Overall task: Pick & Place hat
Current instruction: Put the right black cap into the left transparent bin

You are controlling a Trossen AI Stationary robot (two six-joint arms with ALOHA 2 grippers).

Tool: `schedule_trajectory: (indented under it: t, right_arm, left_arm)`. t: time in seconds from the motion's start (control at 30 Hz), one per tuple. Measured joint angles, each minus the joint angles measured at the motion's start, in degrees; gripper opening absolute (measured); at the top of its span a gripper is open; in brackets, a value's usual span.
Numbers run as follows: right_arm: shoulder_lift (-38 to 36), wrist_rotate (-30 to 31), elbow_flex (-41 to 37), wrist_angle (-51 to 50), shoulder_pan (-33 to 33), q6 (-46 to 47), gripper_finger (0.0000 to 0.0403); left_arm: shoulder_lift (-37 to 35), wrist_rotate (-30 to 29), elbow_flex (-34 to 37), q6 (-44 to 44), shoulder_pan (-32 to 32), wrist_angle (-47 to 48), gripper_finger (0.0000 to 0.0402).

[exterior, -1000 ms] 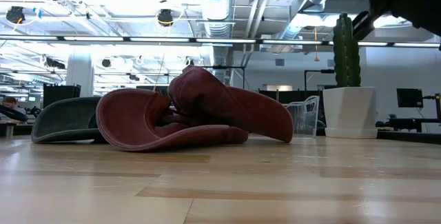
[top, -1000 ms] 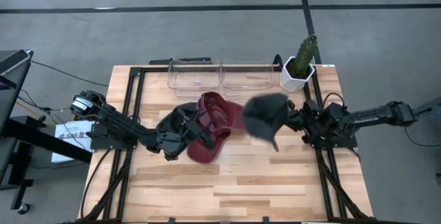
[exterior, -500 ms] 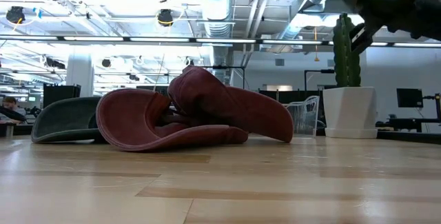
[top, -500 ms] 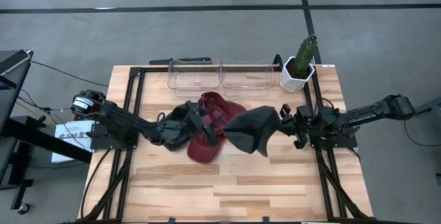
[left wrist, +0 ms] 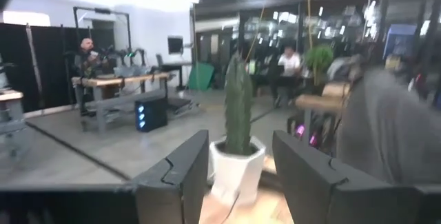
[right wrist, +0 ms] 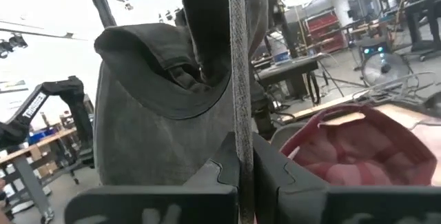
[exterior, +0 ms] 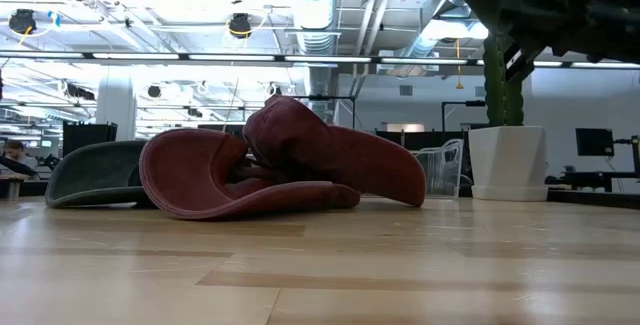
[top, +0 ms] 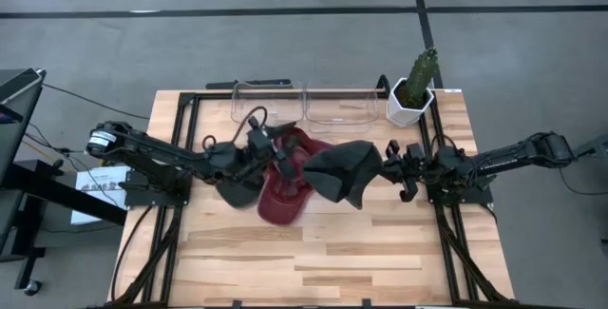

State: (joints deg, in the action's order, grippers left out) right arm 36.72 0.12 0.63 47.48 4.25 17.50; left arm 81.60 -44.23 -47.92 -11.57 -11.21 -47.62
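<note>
A: Item one, the grey hat. How is it being carried?

B: It is being held clear of the table by the right gripper, whose fingers are being kept pinched shut on a thin edge of the fabric. In the high view its long axis is being held roughly across the table, the pinched edge toward the right arm and the loose bulk reaching toward the red hat, whose edge is being overlapped from above. In the right wrist view the cloth is being draped up and over the fingers.

A: The right arm's pose?

B: It is being stretched in high and nearly level from the right edge, wrist pointed toward the table's middle.

A: Item two, the red hat?

B: It is being left on the wood near the centre, brim up and crumpled, as seen in the low view. A second grey hat is being shown lying flat just beyond it there.

A: The left arm?

B: It is being held out from the left, with the left gripper raised by the red hat's far side. Its fingers are being kept parted, with nothing held, and pointed toward the cactus.
</note>
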Motion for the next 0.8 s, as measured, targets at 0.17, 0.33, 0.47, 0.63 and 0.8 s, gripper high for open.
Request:
schedule_trajectory:
  t: [0.17,0.33,0.47,0.63,0.8]
  right_arm:
    - [-0.10,-2.39,0.56,3.15,-0.32,-0.16,0.0001]
    - [0.28,-2.74,0.58,2.54,-0.28,-0.62,0.0001]
    - [0.62,-2.53,0.60,2.37,-0.28,-0.97,0.0000]
    - [0.84,-1.62,0.69,1.24,-0.28,-1.10,0.0000]
    - [0.86,-1.28,0.71,0.06,-0.28,-1.49,0.0000]
  left_arm:
    - [0.02,-5.70,0.04,0.23,-0.65,6.09,0.0159]
    - [2.10,-4.15,-0.04,4.50,-0.51,6.48,0.0159]
    - [5.38,-3.38,0.03,7.10,0.99,6.79,0.0159]
    - [6.67,-1.68,0.04,9.23,2.55,6.19,0.0159]
    - [6.69,-0.08,-1.21,9.96,3.80,6.02,0.0159]
